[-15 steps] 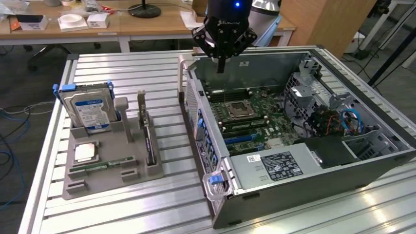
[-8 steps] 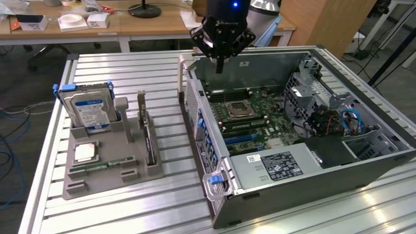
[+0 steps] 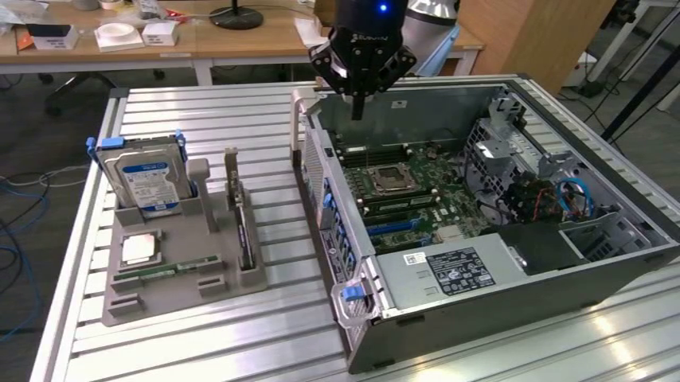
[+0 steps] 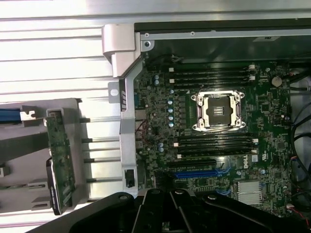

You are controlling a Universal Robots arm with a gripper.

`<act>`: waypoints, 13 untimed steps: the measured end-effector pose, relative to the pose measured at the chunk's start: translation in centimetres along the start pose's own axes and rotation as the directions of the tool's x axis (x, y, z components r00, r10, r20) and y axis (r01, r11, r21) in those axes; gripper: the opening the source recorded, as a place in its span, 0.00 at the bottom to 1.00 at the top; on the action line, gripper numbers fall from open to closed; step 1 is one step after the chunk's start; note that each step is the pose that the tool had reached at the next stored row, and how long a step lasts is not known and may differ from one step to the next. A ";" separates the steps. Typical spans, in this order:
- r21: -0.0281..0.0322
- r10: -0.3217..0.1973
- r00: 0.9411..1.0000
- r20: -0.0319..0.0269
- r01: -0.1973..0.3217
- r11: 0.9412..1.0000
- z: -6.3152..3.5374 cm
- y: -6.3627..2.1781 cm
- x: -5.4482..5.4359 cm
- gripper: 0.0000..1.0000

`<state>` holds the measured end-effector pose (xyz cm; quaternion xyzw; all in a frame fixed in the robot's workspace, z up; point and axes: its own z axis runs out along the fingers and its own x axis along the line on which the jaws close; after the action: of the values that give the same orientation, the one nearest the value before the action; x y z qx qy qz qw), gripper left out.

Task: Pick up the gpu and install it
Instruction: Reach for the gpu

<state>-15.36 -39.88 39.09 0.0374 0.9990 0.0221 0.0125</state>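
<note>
Count, referenced to the computer case (image 3: 531,306): one case on the surface (image 3: 212,111); inside the case, one motherboard (image 3: 425,199), one processor socket (image 3: 388,181), one power supply box (image 3: 451,270); above the case, one tool (image 3: 359,115); beside the case, toward the exterior view's left, one grey holder (image 3: 175,290); in that holder, one hard drive (image 3: 149,179) with two blue handles (image 3: 178,142), one gpu (image 3: 242,219) standing on edge, one memory stick (image 3: 170,269) lying flat, one square processor chip (image 3: 140,249).

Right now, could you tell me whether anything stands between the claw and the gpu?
The computer case's side wall does. The shut black claw hangs above the open metal computer case; the thin dark gpu card stands on edge in the grey holder beside it, top edge bare.
</note>
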 end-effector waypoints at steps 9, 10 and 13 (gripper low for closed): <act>0.000 0.000 1.000 0.000 0.000 1.000 0.00 -0.03 0.4 0.11; 0.000 0.000 1.000 0.000 0.000 1.000 0.01 -0.03 0.4 0.11; 0.000 0.000 1.000 0.000 0.000 1.000 0.01 -0.04 0.6 0.11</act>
<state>-15.95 -39.88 39.06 0.0374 0.9990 0.0221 0.0125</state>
